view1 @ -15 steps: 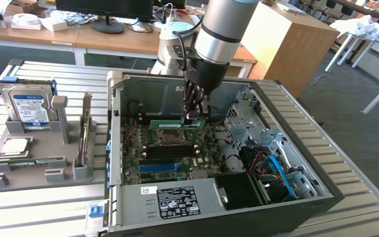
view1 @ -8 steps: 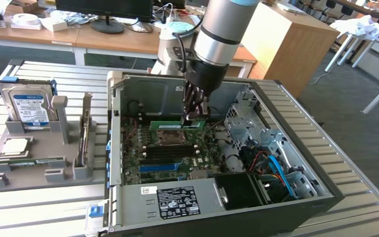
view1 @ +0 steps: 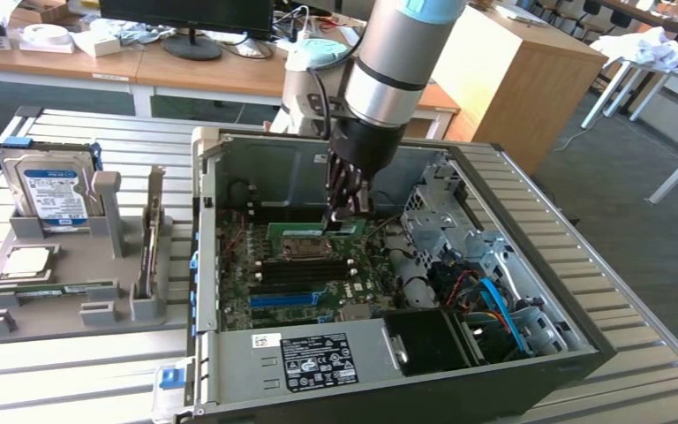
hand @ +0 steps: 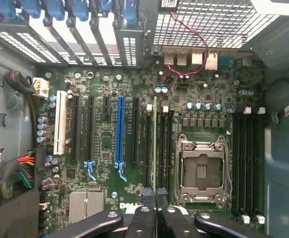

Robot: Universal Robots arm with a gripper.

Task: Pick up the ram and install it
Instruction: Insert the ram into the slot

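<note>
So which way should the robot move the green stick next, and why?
Probably straight down, slowly. The gripper is shut on the ram, which hangs edge-on in line with the black memory slots beside the empty processor socket, and it looks not yet pushed in.

Wooden desks (view1: pixel 204 69) and a cabinet (view1: pixel 528 79) stand on grey floor (view1: pixel 651 265).

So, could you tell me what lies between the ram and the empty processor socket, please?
In the wrist view, empty black memory slots lie between the ram and the processor socket.
</note>
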